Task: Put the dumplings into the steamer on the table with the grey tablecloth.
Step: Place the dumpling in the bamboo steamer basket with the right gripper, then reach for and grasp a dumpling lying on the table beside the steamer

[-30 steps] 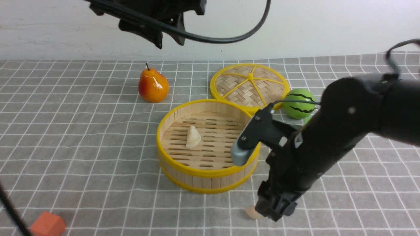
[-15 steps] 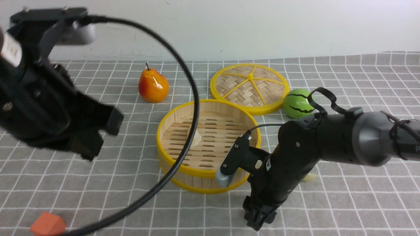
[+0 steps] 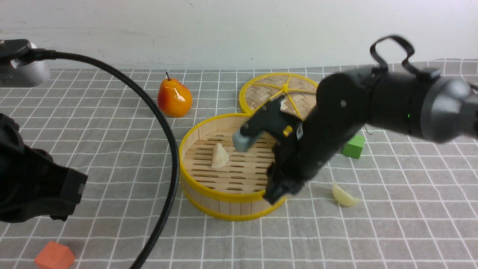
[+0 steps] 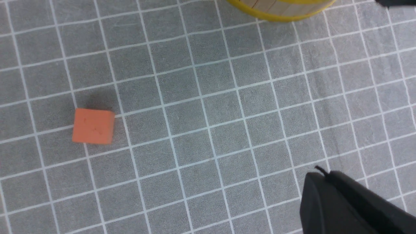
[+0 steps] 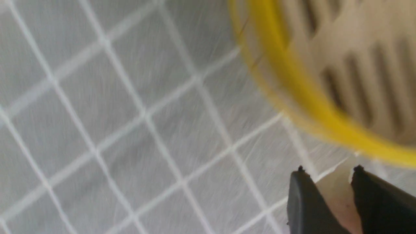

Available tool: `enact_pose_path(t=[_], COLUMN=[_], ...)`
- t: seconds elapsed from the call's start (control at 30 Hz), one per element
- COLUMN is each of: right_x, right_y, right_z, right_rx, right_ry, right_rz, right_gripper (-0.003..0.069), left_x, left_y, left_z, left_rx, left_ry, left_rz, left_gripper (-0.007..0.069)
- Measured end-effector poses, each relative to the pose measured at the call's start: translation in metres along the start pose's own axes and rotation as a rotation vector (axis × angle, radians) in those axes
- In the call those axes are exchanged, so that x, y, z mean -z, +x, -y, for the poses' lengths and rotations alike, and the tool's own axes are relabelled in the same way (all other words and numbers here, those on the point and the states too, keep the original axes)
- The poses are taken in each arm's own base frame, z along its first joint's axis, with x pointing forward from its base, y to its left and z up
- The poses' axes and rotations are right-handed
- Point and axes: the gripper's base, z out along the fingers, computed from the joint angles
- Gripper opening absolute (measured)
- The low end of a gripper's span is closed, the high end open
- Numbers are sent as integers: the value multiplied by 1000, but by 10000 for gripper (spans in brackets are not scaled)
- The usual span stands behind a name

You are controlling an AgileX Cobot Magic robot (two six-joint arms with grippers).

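Nearest first: the left gripper (image 4: 321, 171), black, has its fingers together with nothing between them, above the grey tablecloth (image 4: 201, 130) with its thin white grid. An orange block (image 3: 55, 255) sits on the cloth, near this gripper and apart from it.

Next, the right gripper (image 5: 330, 168), also black: fingers slightly apart, clamped on a small pale pink crescent-shaped toy dumpling (image 5: 339, 195). One end of the dumpling projects past the fingertips; the rest lies between the fingers. In the front view the gripper is blurred and hides its load, in front of the right side of the round, shallow bamboo steamer (image 3: 231, 197) with yellow rims. Contact between gripper and rim: cannot tell.

A pale yellow dumpling (image 3: 344, 195) lies on the cloth to the right of the steamer and of the right gripper, apart from both. Inside the steamer, an off-white dumpling (image 3: 220, 156) rests on the slatted floor, left of the right gripper.

Farther back, right side: a green cube (image 3: 353, 146). Behind the steamer: a woven lid (image 3: 261, 93) with yellow spokes, partly covered by the right arm. Back left of the steamer: an orange-red pear (image 3: 174, 98), stem up.
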Motion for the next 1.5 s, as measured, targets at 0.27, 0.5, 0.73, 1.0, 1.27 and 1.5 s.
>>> enact_pose_path(t=[0.27, 0.5, 0.73, 1.0, 1.27, 1.5], right_x=[-25, -95, -97, -7, 67, 25], right_y=[-68, -61, -58, -64, -33, 43], right_z=[24, 39, 40, 34, 62, 92], right_rx=[-266, -360, -409, -269, -258, -357], right_ry=[48, 106, 118, 174, 263, 94], right_rz=[222, 119, 77, -12, -111, -299], right_gripper=[177, 177, 333, 571, 566, 548], left_x=[0, -1, -1, -1, -1, -1], left_y=[0, 1, 1, 1, 1, 1], left_z=[1, 1, 1, 1, 1, 1], left_rx=[3, 4, 4, -11, -21, -36], left_ry=[8, 9, 8, 8, 8, 17], left_rz=[-2, -7, -8, -8, -8, -10], left_gripper=[-14, -14, -14, -14, -13, -11])
